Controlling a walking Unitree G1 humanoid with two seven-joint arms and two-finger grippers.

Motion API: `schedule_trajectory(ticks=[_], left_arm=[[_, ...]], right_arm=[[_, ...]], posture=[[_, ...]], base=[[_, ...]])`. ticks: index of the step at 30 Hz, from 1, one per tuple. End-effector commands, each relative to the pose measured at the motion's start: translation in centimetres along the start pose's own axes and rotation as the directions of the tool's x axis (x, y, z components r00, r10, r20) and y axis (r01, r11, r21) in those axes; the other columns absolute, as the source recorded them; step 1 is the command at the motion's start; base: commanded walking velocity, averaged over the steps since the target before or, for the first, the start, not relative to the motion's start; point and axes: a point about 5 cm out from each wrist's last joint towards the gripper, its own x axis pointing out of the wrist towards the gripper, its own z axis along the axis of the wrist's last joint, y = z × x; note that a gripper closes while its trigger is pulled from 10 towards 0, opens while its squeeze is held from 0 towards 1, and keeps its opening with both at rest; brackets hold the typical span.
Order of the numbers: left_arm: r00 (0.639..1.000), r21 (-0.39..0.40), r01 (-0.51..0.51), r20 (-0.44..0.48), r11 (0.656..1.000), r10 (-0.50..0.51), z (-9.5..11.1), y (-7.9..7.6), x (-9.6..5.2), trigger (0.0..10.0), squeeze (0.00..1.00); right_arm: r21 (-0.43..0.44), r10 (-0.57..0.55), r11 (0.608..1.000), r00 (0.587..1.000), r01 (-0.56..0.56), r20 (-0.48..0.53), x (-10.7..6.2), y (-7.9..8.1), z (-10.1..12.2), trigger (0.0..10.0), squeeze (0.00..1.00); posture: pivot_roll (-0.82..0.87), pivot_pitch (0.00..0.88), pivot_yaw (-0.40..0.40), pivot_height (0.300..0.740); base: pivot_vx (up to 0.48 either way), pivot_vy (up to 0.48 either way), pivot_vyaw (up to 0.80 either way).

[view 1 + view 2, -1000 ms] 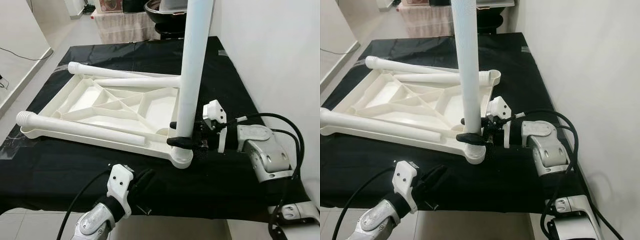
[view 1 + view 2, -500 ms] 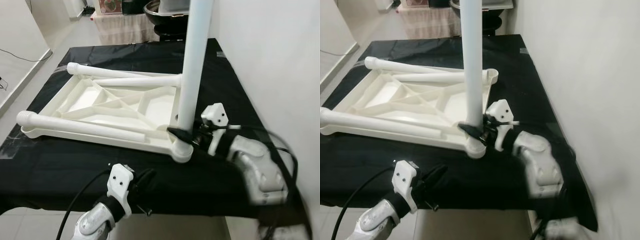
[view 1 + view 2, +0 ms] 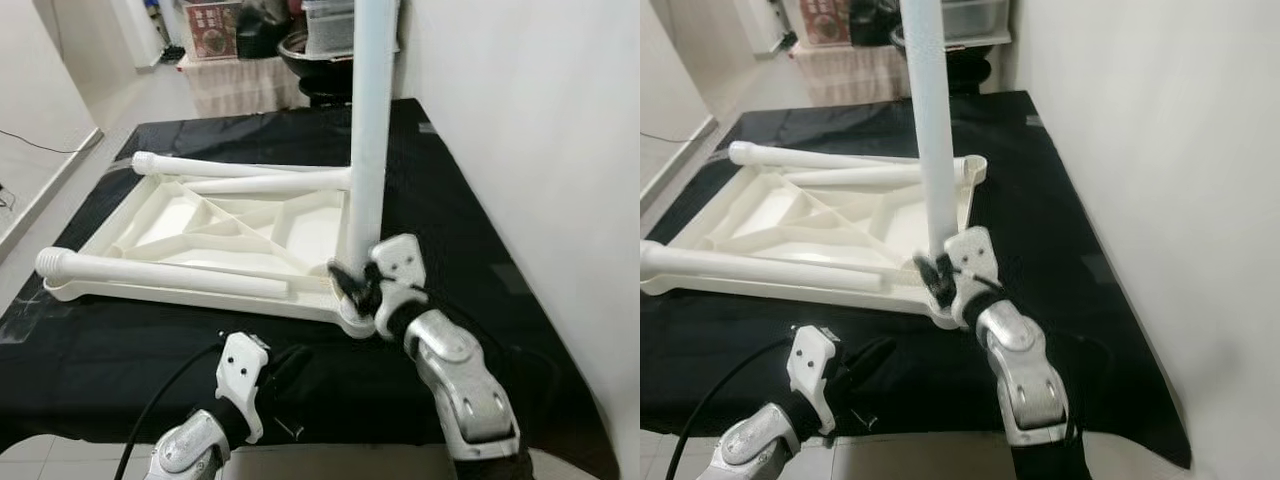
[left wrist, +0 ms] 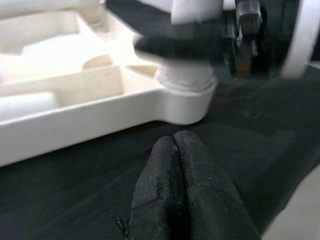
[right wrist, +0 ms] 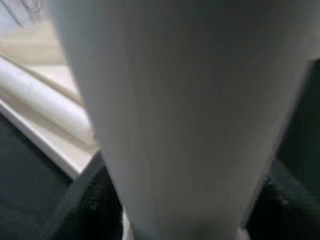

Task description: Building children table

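Nearest the robot, at the front edge of the black cloth [image 3: 150,340], the left gripper [image 3: 285,362] rests low with its two black fingers [image 4: 185,190] pressed together and holding nothing; in the left wrist view they point toward the near corner of the tabletop [image 3: 200,215], a short way off from it. Just beyond, the white children's tabletop lies upside down on the cloth, its ribbed underside facing up. At its near right corner sits a round socket [image 4: 187,97], and an upright table leg [image 3: 368,150] stands in it, rising out of the top of the picture. The right gripper [image 3: 352,283] reaches in from the right side and is clamped around the base of this leg just above the socket, its black fingers [image 4: 175,45] wrapping the white tube; the right wrist view looks straight onto the leg's pale surface at close range. Three more legs lie flat on the upturned tabletop: one leg [image 3: 160,272] along the near long edge with its threaded end sticking out at the left, and two legs side by side near the far long edge. Farther back, past the end of the black cloth, stands a low table with a patterned skirt [image 3: 240,80] and dark containers on top, blurred and hard to make out. A pale wall [image 3: 530,130] runs along the right side.
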Motion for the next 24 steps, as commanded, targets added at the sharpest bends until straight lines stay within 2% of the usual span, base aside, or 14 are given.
schedule_trajectory(ticks=[1, 3, 4, 6, 7, 8, 10, 11, 14, 15, 16, 19, 20, 24], left_arm=[[1.000, 0.003, -0.013, -0.017, 1.000, 0.013, -0.4, 0.2, -0.3, 10.0, 0.00], [1.000, 0.004, -0.012, -0.017, 1.000, 0.012, -0.4, 0.2, -0.2, 10.0, 0.00], [1.000, 0.004, -0.010, -0.016, 1.000, 0.010, -0.5, 0.1, 0.0, 10.0, 0.00], [1.000, 0.004, -0.010, -0.016, 1.000, 0.010, -0.5, 0.1, 0.0, 10.0, 0.00], [1.000, 0.004, -0.008, -0.014, 1.000, 0.008, -0.5, 0.1, 0.0, 10.0, 0.00], [1.000, 0.002, -0.006, -0.013, 1.000, 0.006, -0.5, 0.1, 0.1, 10.0, 0.00], [1.000, 0.001, -0.003, -0.011, 1.000, 0.003, -0.5, 0.1, 0.1, 10.0, 0.00], [1.000, 0.001, -0.002, -0.011, 1.000, 0.002, -0.5, 0.1, 0.1, 10.0, 0.00], [1.000, 0.003, -0.004, -0.012, 1.000, 0.004, -0.5, 0.0, 0.1, 10.0, 0.00], [1.000, 0.004, -0.005, -0.012, 1.000, 0.005, -0.5, 0.0, 0.0, 10.0, 0.00], [1.000, 0.004, -0.005, -0.012, 1.000, 0.005, -0.5, 0.0, 0.0, 10.0, 0.00], [1.000, 0.004, -0.005, -0.012, 1.000, 0.006, -0.5, 0.0, 0.0, 10.0, 0.00], [1.000, 0.004, -0.006, -0.013, 1.000, 0.006, -0.4, -0.1, -0.1, 10.0, 0.00], [1.000, 0.000, -0.008, -0.013, 1.000, 0.008, -0.5, -0.2, -0.1, 10.0, 0.00]], right_arm=[[0.003, 0.023, 1.000, 1.000, -0.024, 0.016, 0.3, 0.5, 0.4, 10.0, 1.00], [0.020, 0.075, 0.997, 0.995, -0.076, 0.067, 0.6, 0.5, 1.3, 10.0, 1.00], [-0.008, 0.317, 0.947, 0.925, -0.322, 0.211, 0.8, 0.7, 4.5, 10.0, 0.64], [-0.008, 0.317, 0.947, 0.925, -0.322, 0.211, 0.8, 0.7, 4.5, 10.0, 0.64], [-0.069, 0.442, 0.896, 0.865, -0.439, 0.236, 0.6, 0.6, 5.7, 10.0, 0.00], [-0.148, 0.558, 0.830, 0.802, -0.538, 0.212, 0.5, 0.2, 6.3, 10.0, 0.00], [-0.232, 0.657, 0.749, 0.741, -0.621, 0.139, 0.5, -0.5, 6.7, 10.0, 0.00], [-0.251, 0.673, 0.731, 0.731, -0.635, 0.113, 0.6, -0.7, 6.6, 10.0, 0.00], [-0.256, 0.759, 0.641, 0.648, -0.724, 0.068, 0.7, -1.1, 6.7, 10.0, 0.00], [-0.245, 0.775, 0.623, 0.628, -0.743, 0.068, 0.9, -1.3, 6.7, 10.0, 0.00], [-0.236, 0.777, 0.622, 0.625, -0.747, 0.070, 1.2, -1.4, 6.8, 7.8, 0.00], [-0.232, 0.777, 0.623, 0.625, -0.747, 0.071, 1.4, -1.5, 6.8, 7.8, 0.00], [-0.208, 0.797, 0.599, 0.599, -0.773, 0.073, 1.9, -1.6, 6.8, 0.0, 0.00], [-0.190, 0.799, 0.599, 0.595, -0.778, 0.080, 2.3, -1.9, 6.8, 0.0, 0.00]], posture=[[-0.01, 0.152, 0.051, 0.740], [-0.01, 0.150, 0.044, 0.740], [-0.02, 0.148, 0.049, 0.740], [-0.02, 0.148, 0.049, 0.740], [-0.02, 0.147, 0.046, 0.740], [-0.02, 0.148, 0.047, 0.740], [-0.02, 0.148, 0.047, 0.740], [-0.02, 0.148, 0.047, 0.740], [0.00, 0.152, 0.048, 0.740], [0.00, 0.152, 0.048, 0.740], [0.00, 0.155, 0.048, 0.740], [0.00, 0.155, 0.048, 0.740], [0.01, 0.160, 0.044, 0.740], [0.01, 0.161, 0.042, 0.740]], base=[[0.000, 0.000, 0.00], [0.000, 0.000, 0.00], [0.000, 0.000, 0.00], [0.000, 0.000, 0.00], [0.000, 0.000, 0.00], [0.000, 0.000, 0.00], [0.000, 0.000, 0.00], [0.000, 0.000, 0.00], [0.000, 0.000, 0.00], [0.000, 0.000, 0.00], [0.000, 0.000, 0.00], [0.000, 0.000, 0.00], [0.000, 0.000, 0.00], [0.000, 0.000, 0.00]])
